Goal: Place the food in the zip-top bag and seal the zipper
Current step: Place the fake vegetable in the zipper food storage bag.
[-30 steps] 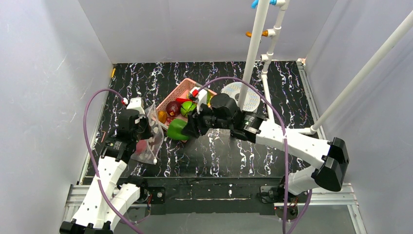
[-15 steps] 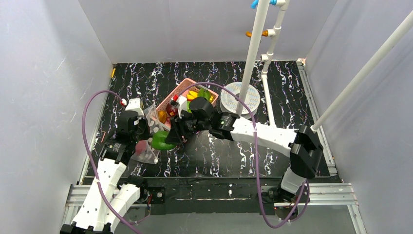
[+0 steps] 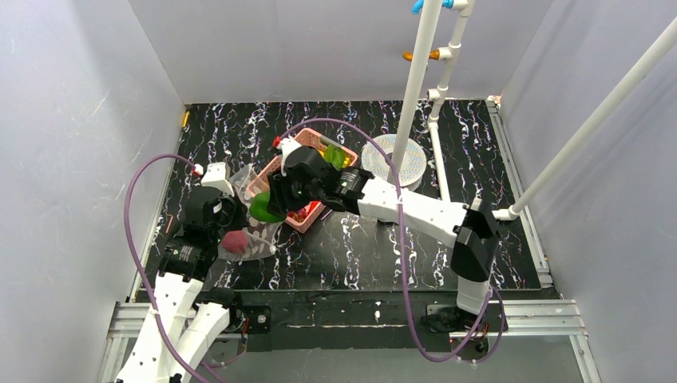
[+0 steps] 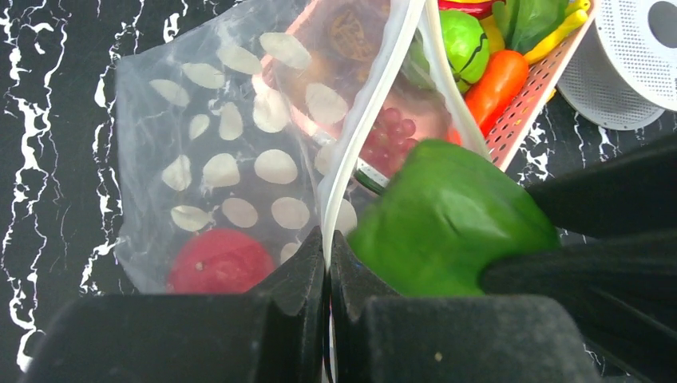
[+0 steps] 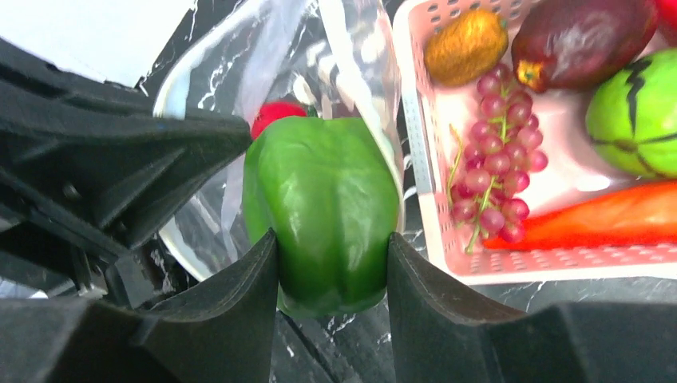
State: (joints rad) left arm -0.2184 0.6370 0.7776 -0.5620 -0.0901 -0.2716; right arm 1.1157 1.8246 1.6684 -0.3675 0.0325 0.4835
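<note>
Right gripper [image 3: 268, 207] clamps a green pepper [image 3: 260, 210] at the zip-top bag [image 3: 251, 239] mouth, near the table [image 3: 359, 255] left edge, beside the pink basket [image 3: 317, 217]. Left wrist view: left gripper [image 4: 327, 243] is pinched tight on the zipper [image 4: 351, 152], and a red apple [image 4: 219, 262] lies inside the bag. Right wrist view: both fingers [image 5: 231, 319] squeeze the pepper over the bag's gaping mouth.

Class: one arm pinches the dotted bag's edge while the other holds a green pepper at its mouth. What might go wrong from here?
1. The green pepper looks bulky against the floppy mouth of the zip-top bag, so it may catch the zipper and fall outside.
2. The left jaws pinch only a thin strip of edge; a push from the pepper in the right jaws could tug it free.
</note>
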